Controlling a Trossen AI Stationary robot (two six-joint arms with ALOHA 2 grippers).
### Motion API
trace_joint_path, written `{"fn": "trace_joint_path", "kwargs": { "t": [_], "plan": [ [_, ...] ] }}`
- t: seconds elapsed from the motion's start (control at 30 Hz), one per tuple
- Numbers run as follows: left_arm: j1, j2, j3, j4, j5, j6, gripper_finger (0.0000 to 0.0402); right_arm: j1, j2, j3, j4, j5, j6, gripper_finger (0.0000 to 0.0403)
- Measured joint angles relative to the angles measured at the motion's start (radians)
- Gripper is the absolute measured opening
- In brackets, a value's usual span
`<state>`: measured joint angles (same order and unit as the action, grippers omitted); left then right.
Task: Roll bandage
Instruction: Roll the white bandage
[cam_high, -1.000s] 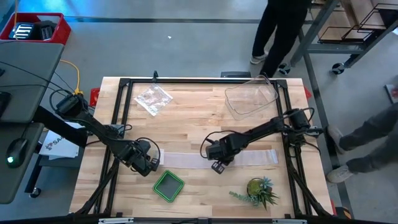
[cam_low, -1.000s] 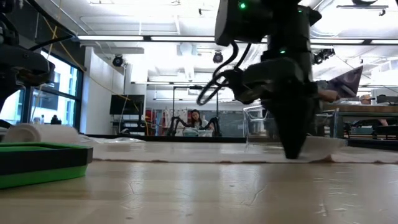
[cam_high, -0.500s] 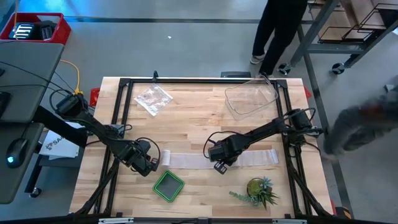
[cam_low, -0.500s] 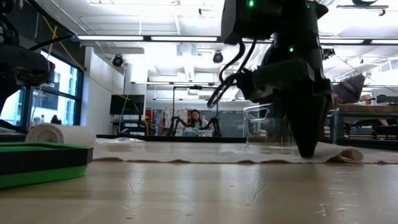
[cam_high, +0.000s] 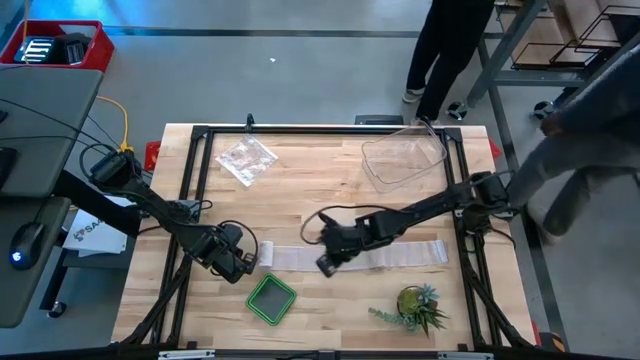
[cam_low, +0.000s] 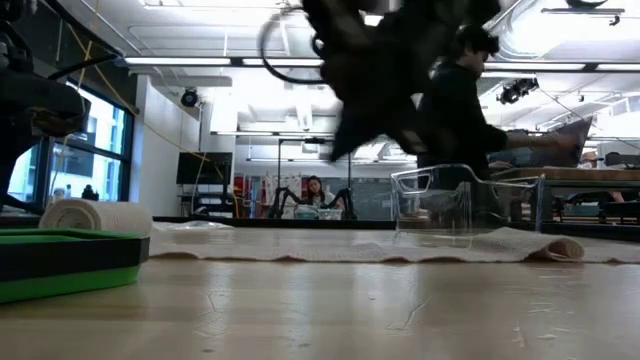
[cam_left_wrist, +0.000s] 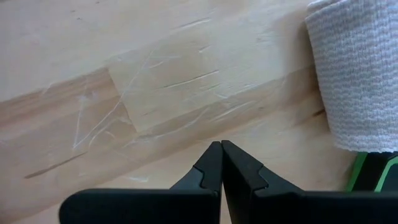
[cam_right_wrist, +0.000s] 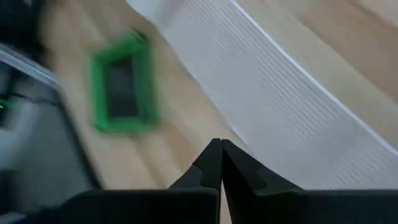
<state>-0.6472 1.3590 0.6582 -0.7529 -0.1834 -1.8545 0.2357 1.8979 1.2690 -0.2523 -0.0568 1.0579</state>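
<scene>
Lying flat: the bandage (cam_high: 350, 257) is stretched as a long white strip across the table (cam_high: 310, 190), a little toward six o'clock from the centre, running from nine o'clock to three o'clock.
Rolled end: the nine o'clock end of the strip is wound into a small roll (cam_low: 95, 216), just beside the left gripper; the left wrist view shows this textured roll (cam_left_wrist: 357, 81) near a green edge.
Left gripper: left gripper (cam_high: 245, 262) sits at the rolled end, its fingers pressed together with nothing between them (cam_left_wrist: 221, 165).
Right gripper: right gripper (cam_high: 328, 262) hangs over the strip near its middle, fingers closed and empty (cam_right_wrist: 221, 163), lifted off the cloth in the low view.
Green tray: green tray (cam_high: 271, 298) lies toward six o'clock from the roll.
Clear tub: clear tub (cam_high: 403, 157) stands toward one o'clock.
Plastic bag: plastic bag (cam_high: 246, 158) lies toward eleven o'clock.
Plant: small plant (cam_high: 415, 305) sits toward five o'clock.
</scene>
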Motion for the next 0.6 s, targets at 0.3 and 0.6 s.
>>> {"fn": "trace_joint_path", "kwargs": {
  "t": [0.3, 0.6],
  "plan": [
    [0.027, 0.000, 0.000, 0.029, -0.014, 0.052, 0.0000, -0.037, 0.167, 0.117, 0.138, -0.035, 0.006, 0.0000],
    [0.053, 0.000, 0.000, 0.042, -0.011, 0.093, 0.0000, -0.053, 0.336, 0.411, -0.125, -0.085, -0.128, 0.0000]
  ]
}}
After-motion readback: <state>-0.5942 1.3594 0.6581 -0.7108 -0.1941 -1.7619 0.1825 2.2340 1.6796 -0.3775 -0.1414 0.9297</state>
